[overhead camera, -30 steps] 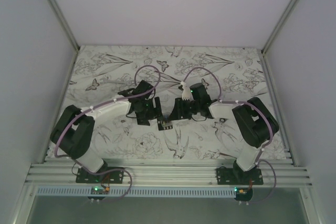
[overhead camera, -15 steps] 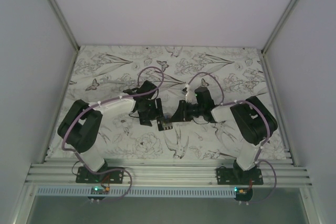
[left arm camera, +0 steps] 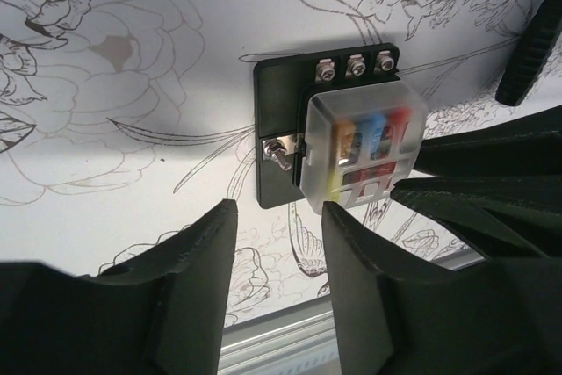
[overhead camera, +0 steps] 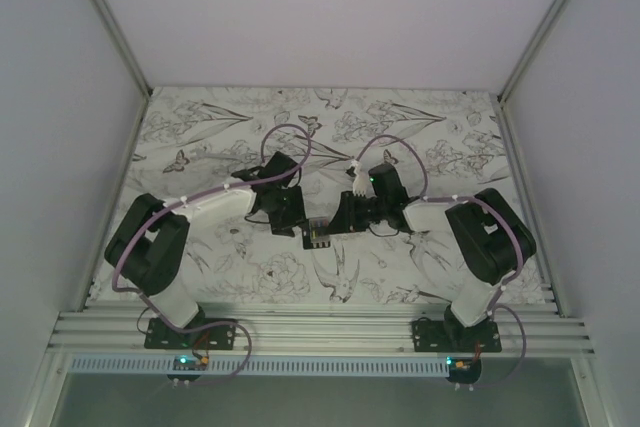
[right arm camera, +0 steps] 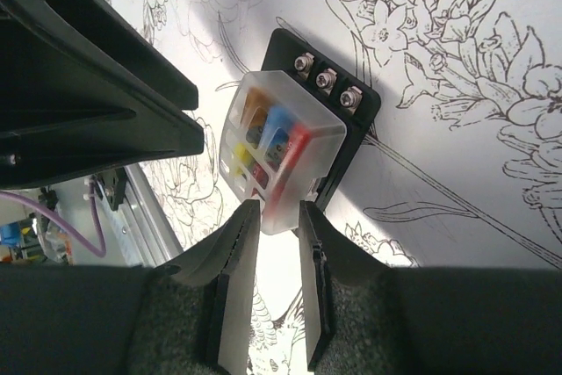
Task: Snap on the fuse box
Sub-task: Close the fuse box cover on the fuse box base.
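The left wrist has drawn in on the fuse box over the last second. The left arm has slid its head over to just beside the box's left edge, and the right arm has laid its forearm flatter. The box itself lies where it lay.

Nearest, on the near side of the box, runs the aluminium rail that carries the two arm bases. Next out, the box rests flat on the flower-printed bench, roughly midway between the arms. Its black base plate is down, and a clear cover sits over yellow, blue and red fuses; whether the cover is clicked home I cannot tell. Three small screws stand in a row along one edge of the base plate, and one more screw terminal sits beside the cover.

The left jaws stand parted at the box's left side, fingers well apart with only bare bench between them. They hold nothing. One tip comes just beside a corner of the cover, but I cannot tell whether it touches.

The right jaws, at the box's right side, are drawn narrow, and a corner of the cover sits between the tips, not gripped.

Beyond the box the bench runs on to the white back wall.
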Controlling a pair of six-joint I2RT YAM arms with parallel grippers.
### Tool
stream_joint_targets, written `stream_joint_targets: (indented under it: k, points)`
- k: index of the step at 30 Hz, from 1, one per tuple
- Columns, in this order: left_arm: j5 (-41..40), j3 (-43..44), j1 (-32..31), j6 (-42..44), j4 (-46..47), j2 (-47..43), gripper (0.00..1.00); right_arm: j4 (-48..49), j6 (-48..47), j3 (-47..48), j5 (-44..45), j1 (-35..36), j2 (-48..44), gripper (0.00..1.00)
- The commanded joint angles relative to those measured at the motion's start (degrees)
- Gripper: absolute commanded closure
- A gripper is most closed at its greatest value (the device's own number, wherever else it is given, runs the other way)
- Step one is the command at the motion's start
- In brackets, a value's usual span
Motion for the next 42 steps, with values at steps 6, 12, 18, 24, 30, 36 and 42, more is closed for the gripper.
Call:
stream_joint_targets:
  k: [6, 12, 18, 24, 30, 36, 42]
  points:
    - [2.25, 4.69, 0.08, 1.08, -0.77, 4.36, 0.62, -6.90, -3.50, 2.99, 2.73, 1.13, 2.58, 0.71]
    - [3.18, 6.43, -0.12, 2.15, -0.88, 7.34, 0.70, -6.65, -3.52, 3.07, 2.53, 1.42, 4.09, 0.72]
    - [3.60, 5.07, -0.31, 1.67, -0.88, 9.74, 0.86, -8.77, -4.31, 3.50, 3.01, 1.50, 5.26, 0.78]
    - [2.67, 0.87, -1.36, 0.70, -0.84, 11.93, 0.93, -12.67, -5.67, 3.79, 4.99, 1.81, 7.91, 0.84]
    - [1.32, -4.32, -2.07, -1.24, 0.32, 14.74, 0.96, -14.37, -5.72, 4.73, 8.67, 3.56, 9.70, 0.87]
    - [1.41, -6.61, -2.16, -1.80, 1.61, 12.53, 0.96, -14.39, -6.30, 4.74, 10.26, 4.01, 4.84, 0.87]
    - [0.09, -7.33, -2.16, -2.12, 1.58, 4.57, 0.89, -15.81, -7.39, 4.66, 13.40, 4.00, -3.00, 0.80]
